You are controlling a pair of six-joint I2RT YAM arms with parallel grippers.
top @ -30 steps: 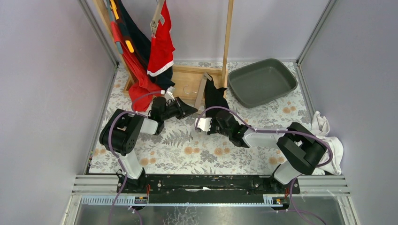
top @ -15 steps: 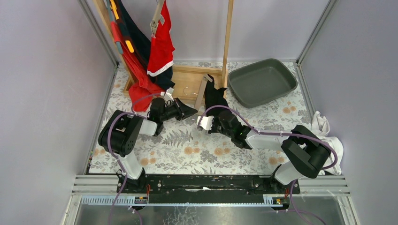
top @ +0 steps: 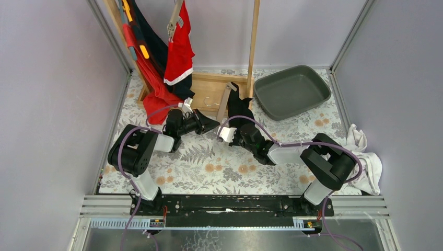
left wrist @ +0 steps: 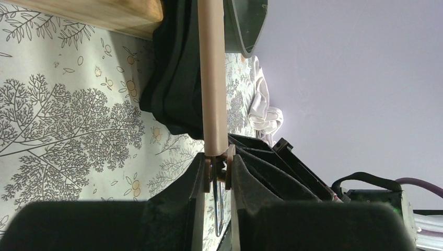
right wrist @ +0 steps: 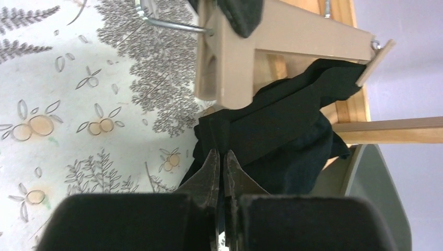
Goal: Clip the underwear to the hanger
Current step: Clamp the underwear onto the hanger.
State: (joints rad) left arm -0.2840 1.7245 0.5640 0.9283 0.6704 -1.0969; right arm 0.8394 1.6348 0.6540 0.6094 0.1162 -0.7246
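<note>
Left gripper is clenched on the end clip of the hanger, apparently to steady or open it; right gripper pinches the underwear hem just beside that clip, judged ready for feeding in; underwear lies far centre, against the hanger.

**One cluster at centre, the rest around it**

On the table the hanger lies mid-surface, with the underwear touching it at its 3 o'clock. The rack base sits just behind, at 11 o'clock, and hung garments are farther along that line. The tub lies at 2 o'clock. A cloth pile lies at 4 o'clock, by the table's edge.
</note>
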